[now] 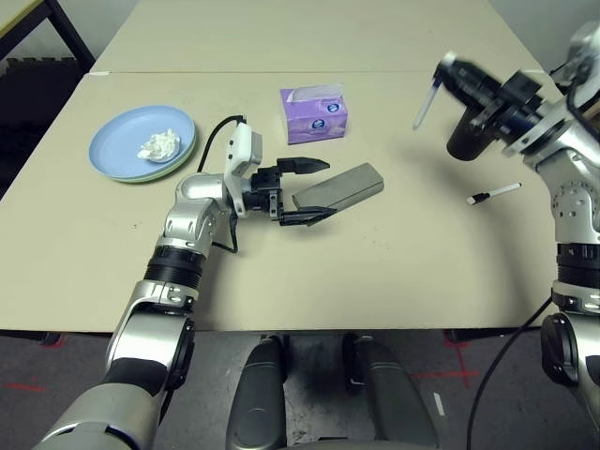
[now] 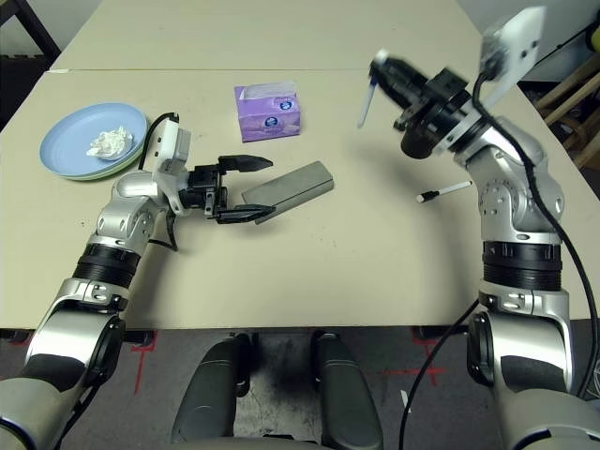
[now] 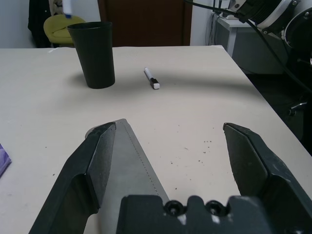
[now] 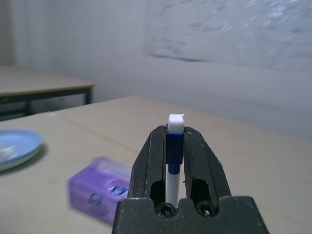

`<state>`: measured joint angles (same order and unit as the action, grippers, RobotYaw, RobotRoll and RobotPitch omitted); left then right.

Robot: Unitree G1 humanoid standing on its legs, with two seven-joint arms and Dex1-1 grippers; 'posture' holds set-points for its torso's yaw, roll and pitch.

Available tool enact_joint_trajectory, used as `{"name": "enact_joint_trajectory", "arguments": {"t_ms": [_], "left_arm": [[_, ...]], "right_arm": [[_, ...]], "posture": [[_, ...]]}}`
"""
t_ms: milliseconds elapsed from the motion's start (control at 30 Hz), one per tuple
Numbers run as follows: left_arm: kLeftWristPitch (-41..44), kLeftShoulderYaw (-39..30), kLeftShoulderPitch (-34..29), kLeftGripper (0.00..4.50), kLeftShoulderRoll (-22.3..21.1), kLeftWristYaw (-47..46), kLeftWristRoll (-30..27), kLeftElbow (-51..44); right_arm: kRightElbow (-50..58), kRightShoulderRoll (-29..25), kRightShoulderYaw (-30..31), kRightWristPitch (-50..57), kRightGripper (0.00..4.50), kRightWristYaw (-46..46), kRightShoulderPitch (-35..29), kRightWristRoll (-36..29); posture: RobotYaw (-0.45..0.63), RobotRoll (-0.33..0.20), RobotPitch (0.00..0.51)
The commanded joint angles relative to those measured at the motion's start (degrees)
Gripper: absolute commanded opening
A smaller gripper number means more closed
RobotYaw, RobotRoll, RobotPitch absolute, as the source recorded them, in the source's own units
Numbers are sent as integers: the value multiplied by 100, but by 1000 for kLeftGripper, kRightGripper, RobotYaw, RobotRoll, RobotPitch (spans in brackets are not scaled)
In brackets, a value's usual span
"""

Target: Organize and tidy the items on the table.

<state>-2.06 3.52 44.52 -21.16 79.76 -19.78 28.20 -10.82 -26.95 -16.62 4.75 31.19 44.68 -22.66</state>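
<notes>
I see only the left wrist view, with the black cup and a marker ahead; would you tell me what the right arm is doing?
Observer: The right gripper is shut on a blue-capped marker, held up in the air near the tall black cup.
Operator: Thank you. Is there anything on the robot's left that I am missing?
Observer: Yes, a light blue plate sits stacked on a pale green plate, with a tissue wad on top.
Operator: And how much of the glasses case lies beyond my fingers?
Observer: Most of it. Only the near end of the grey glasses case lies below the fingers of the open left gripper.
</notes>
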Motion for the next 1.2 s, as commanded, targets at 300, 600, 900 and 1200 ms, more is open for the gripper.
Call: {"name": "enact_joint_trajectory", "arguments": {"t_ms": [300, 600, 900, 1200], "left_arm": [[-3, 83, -39, 4500, -61, 45, 87, 2], [51, 80, -89, 4500, -105, 34, 77, -70], [89, 83, -125, 4500, -135, 40, 62, -123], [80, 93, -91, 4500, -121, 37, 71, -82]], "right_arm": [[-676, 193, -338, -769, 324, -2070, 83, 874], [-674, 306, -380, 51, 324, -2663, -144, 785], [-393, 356, -303, 522, 324, -2637, -299, 745], [-283, 337, -249, 367, 3245, -2413, -283, 749]], "posture": [[69, 0, 201], [75, 0, 204], [74, 0, 206], [72, 0, 206]]}}
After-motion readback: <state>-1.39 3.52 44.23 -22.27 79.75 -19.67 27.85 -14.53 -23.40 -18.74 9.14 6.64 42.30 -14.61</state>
